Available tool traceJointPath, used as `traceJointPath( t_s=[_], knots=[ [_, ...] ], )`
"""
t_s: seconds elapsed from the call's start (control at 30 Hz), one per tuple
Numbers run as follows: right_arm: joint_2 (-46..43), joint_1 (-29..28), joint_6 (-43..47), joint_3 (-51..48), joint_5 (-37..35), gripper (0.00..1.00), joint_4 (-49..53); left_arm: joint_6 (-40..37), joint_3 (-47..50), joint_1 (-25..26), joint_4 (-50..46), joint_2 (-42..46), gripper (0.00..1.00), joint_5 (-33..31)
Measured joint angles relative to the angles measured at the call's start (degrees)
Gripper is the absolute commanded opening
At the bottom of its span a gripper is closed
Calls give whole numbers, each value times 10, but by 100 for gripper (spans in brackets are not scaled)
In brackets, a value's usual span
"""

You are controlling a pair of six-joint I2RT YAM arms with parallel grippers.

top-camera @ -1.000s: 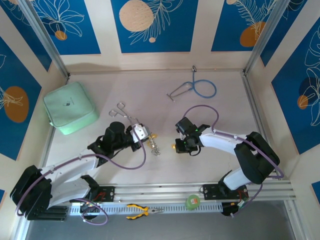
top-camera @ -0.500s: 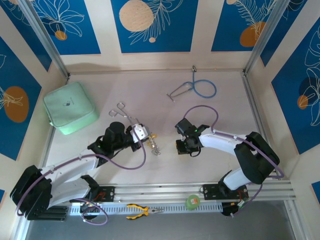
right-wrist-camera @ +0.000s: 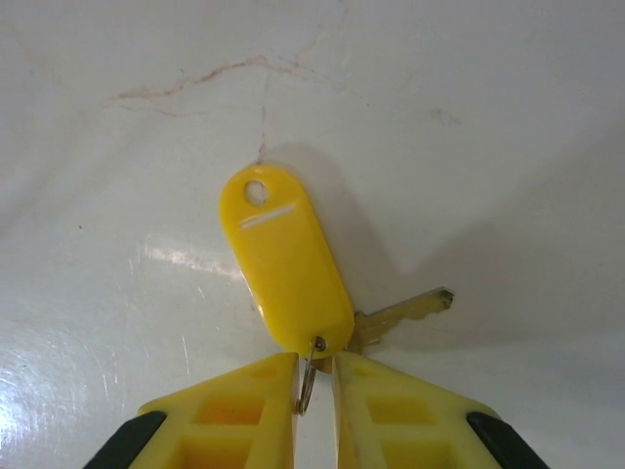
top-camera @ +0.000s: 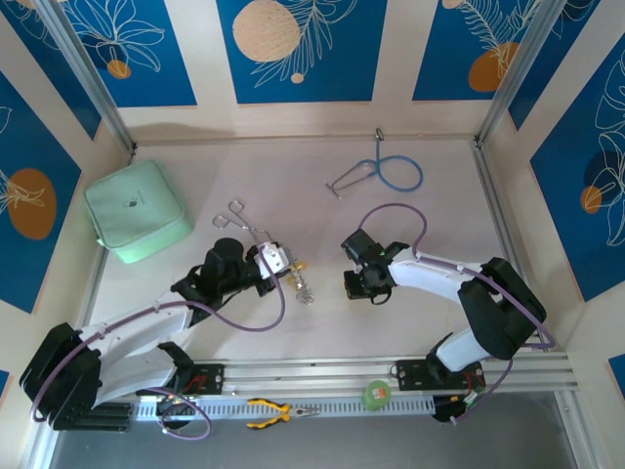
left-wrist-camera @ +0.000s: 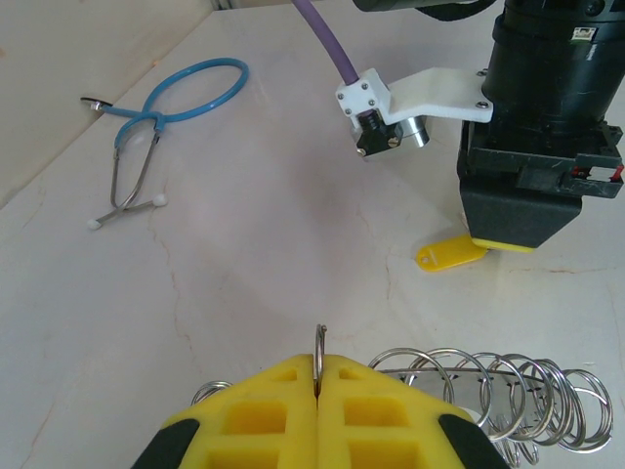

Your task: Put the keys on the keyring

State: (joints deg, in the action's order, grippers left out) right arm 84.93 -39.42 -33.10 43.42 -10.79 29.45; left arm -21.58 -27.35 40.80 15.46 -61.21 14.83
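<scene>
Clamping shut, the left gripper (left-wrist-camera: 319,369) has its yellow fingertips (left-wrist-camera: 273,405) closed tight on one thin loop of the keyring (left-wrist-camera: 488,391), the loop standing edge-on between the tips. The other silvery coils fan out in the air just beside them. Next out, the yellow-tagged key (left-wrist-camera: 451,256) lies flat on the table, with the right gripper (left-wrist-camera: 503,239) down on one end of it. Right wrist view: jaws almost together, the key's small link ring (right-wrist-camera: 306,381) between them, not pinched yet. Handling, my guess: key is light, thin and stiff, likely to skate on the smooth top. Take it by the link ring or tag end, not the blade (right-wrist-camera: 405,313). Keyring wire looks springy, loose coils will dangle. Right wrist view gives the blade poking from under the tag; left wrist view has the tag, blade hidden. Top view adds layout: grippers near but apart, coils between them. Farthest back, stethoscope (left-wrist-camera: 166,107), well clear.
</scene>
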Motion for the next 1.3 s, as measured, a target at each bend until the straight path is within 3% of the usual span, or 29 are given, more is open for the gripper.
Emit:
traceJointPath(
  t_s=[0.33,0.9,1.07,1.3],
  knots=[
    [1,0,0,4,-4,12,2,0,0,0,0,0,0,0],
    [9,0,0,6,-3,11,2,-5,0,0,0,0,0,0],
    [9,0,2,7,-2,0,2,-9,0,0,0,0,0,0],
    [-14,-18,16,8,-11,0,0,-10,0,0,0,0,0,0]
  ],
)
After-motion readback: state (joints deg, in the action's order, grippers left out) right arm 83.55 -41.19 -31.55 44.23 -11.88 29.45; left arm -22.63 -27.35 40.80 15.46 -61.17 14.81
